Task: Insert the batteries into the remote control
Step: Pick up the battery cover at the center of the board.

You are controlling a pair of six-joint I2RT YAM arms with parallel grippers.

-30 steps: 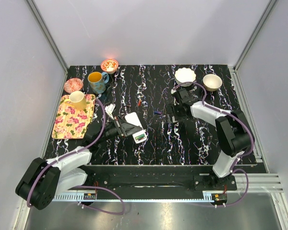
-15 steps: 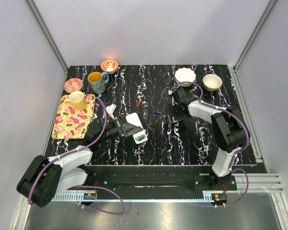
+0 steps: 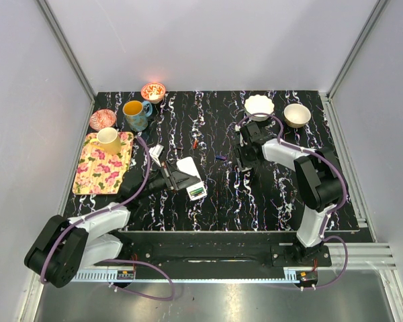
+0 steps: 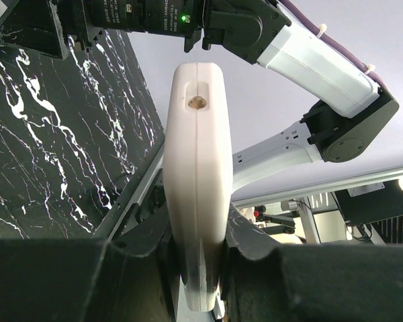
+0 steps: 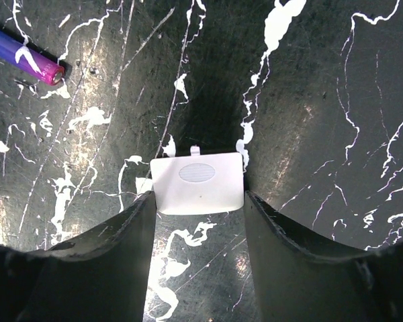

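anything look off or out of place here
A small white panel, likely the battery cover, lies detached on the table between the right gripper's fingers, and a purple battery lies loose nearby. The remote control is clamped in the left gripper.

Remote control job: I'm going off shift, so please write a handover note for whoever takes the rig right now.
Left gripper: shut on the remote control, held edge-on to its camera.
Right gripper: low over the table, straddling the white battery cover; grip unclear.
One battery lies loose on the table near it.
Done: cover is off. Left: load that battery at least, refit the cover.
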